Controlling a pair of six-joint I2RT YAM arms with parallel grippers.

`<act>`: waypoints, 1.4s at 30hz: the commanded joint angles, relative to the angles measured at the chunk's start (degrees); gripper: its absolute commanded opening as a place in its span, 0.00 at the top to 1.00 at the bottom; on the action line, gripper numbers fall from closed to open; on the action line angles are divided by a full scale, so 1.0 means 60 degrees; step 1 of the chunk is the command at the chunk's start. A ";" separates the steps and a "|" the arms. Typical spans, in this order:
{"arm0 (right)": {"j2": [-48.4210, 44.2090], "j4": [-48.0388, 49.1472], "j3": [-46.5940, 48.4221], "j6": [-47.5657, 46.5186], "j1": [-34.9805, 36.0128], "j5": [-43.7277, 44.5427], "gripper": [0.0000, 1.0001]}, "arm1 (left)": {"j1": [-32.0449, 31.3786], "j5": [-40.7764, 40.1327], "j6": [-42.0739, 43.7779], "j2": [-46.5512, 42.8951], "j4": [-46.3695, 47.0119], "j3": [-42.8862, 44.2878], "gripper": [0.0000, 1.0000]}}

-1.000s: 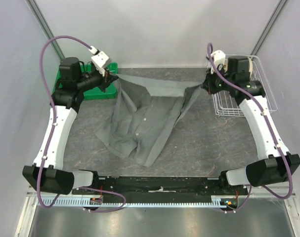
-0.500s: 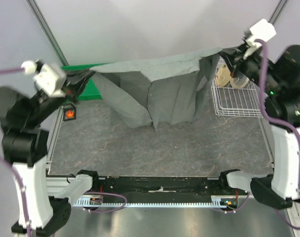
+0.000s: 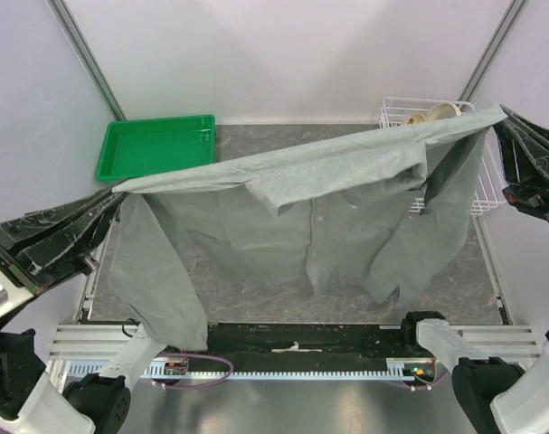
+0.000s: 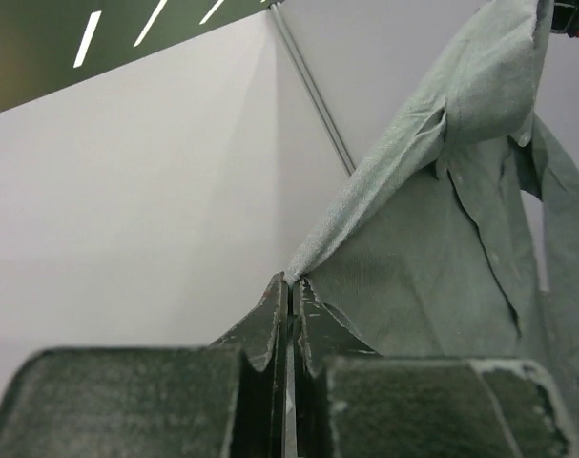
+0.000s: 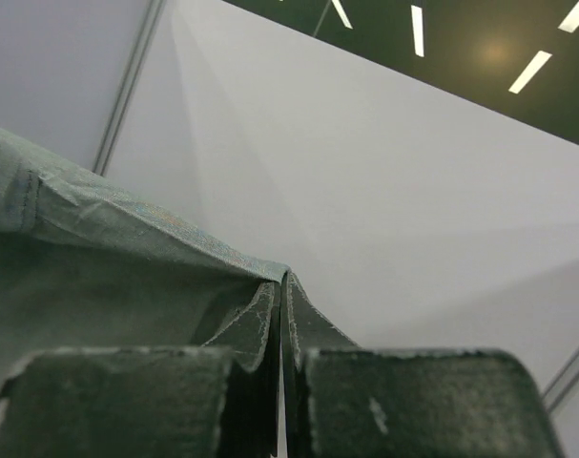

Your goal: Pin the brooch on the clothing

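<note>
Shirt (image 3: pixel 319 208) hangs spread in the air above bench (image 3: pixel 256 285), top edge stretched between the arms — left claw (image 4: pixel 289 280) and right claw (image 5: pixel 282 279) each clamped on a pinch of cloth. Step looks like spreading the shirt; next move calls for lowering it flat, front up. Brooch not visible — possibly hidden behind the cloth

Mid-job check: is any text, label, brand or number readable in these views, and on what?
None can be read in any view.
The shirt, green tray and wire basket show no print, and no neck label on the shirt is in view.
</note>
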 commanded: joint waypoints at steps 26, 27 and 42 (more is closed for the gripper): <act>0.7781 -0.1064 -0.3798 -0.1169 0.2125 0.4044 0.02 | 0.1513 -0.3129 0.2118 0.7823 -0.0295 -0.4973 0.41; 0.7693 -0.1545 -0.3915 -0.1272 0.2110 0.3811 0.02 | 0.1498 -0.2938 0.2191 0.7823 -0.0368 -0.5031 0.42; 0.7441 -0.2578 -0.8280 -0.2167 0.2593 0.1846 0.11 | -0.0917 -0.1706 0.2969 0.7821 -0.1379 -0.8195 0.49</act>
